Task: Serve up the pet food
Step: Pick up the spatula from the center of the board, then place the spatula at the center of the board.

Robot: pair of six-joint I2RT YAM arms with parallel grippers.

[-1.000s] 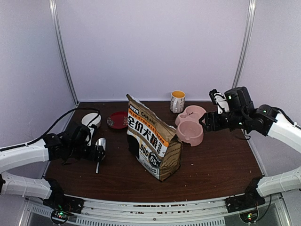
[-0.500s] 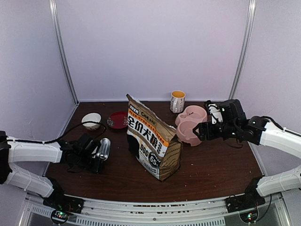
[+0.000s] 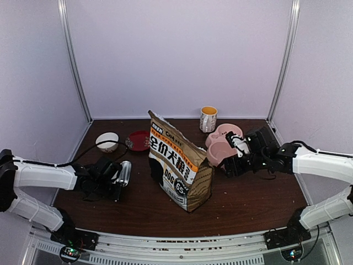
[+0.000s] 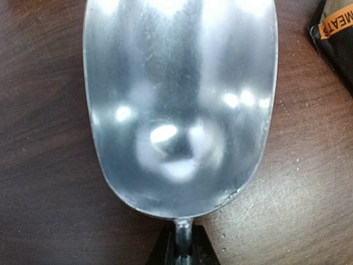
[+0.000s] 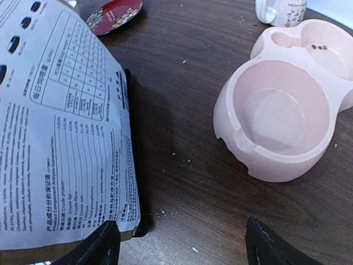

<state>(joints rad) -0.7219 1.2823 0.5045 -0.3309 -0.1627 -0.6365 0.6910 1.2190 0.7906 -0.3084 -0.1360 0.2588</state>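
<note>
Paper bag (image 3: pixel 177 165), tan with an orange band and black-and-white print, stands at the middle of the dark wooden surface (image 3: pixel 253 193) in the top view. Its contents cannot be seen. To its left, the left pincer (image 3: pixel 117 185) lies low over the wood with a metal scoop (image 3: pixel 124 171). Behind are a white bowl (image 3: pixel 107 141) and a red saucer (image 3: pixel 138 140). On the right, a pink double bowl (image 3: pixel 223 145) sits near the bag, with a mug (image 3: pixel 208 118) behind it. The right pincer (image 3: pixel 229 165) hangs just in front of the pink double bowl.

From the left wrist, the scoop fills the picture, its shiny hollow facing the camera. The two dark fingers (image 4: pixel 165 251) are clamped narrowly on its thin handle. A corner of the bag shows at the upper right.

From the right wrist, the fingertips (image 5: pixel 102 243) stand wide apart with bare wood and the bag's lower corner between them. The bag's printed panel is at the left and the pink double bowl at the right, well apart. A few small brown pellets (image 5: pixel 317 47) lie in the bowl's smaller far compartment.
</note>
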